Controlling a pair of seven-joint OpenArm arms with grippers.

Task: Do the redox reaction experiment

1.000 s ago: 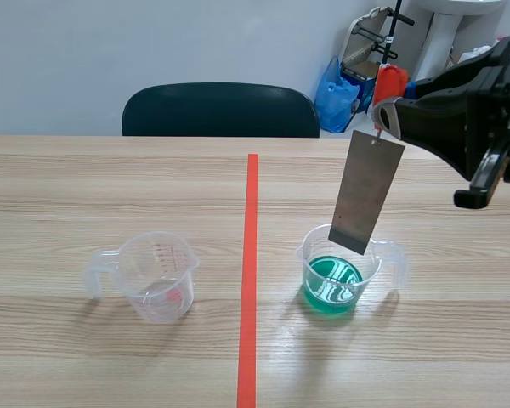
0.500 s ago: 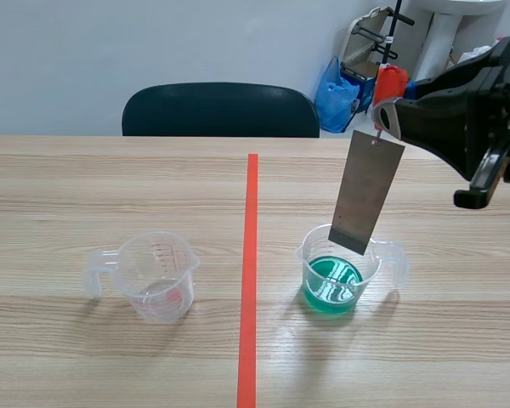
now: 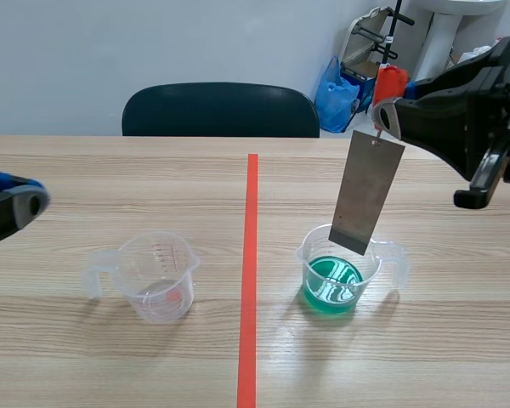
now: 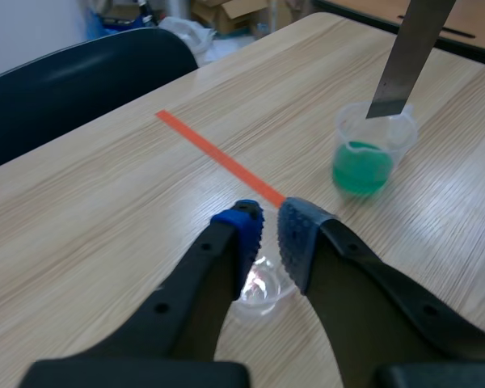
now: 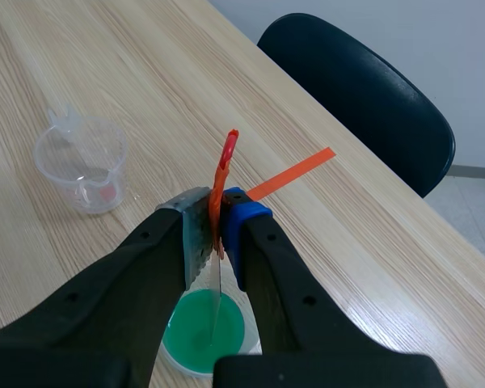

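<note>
A grey metal plate [image 3: 367,191] hangs tilted from an orange-red tab [image 5: 226,158], and my right gripper [image 3: 384,115] is shut on that tab. The plate's lower edge sits just over the rim of a clear beaker of green liquid [image 3: 333,280], right of the tape line. An empty clear beaker [image 3: 157,276] with a small red spot at its bottom stands left of the line. My left gripper [image 3: 25,204] hovers at the left edge, shut on nothing. In the left wrist view its pads [image 4: 242,230] are above the empty beaker [image 4: 263,287].
An orange-red tape line [image 3: 250,272] divides the wooden table down the middle. A dark chair [image 3: 221,110] stands at the far edge. A blue bag [image 3: 336,93] and other clutter lie beyond the table at the back right.
My left gripper has come into the scene view at the left edge. The right arm, the plate and both beakers have stayed where they were.
</note>
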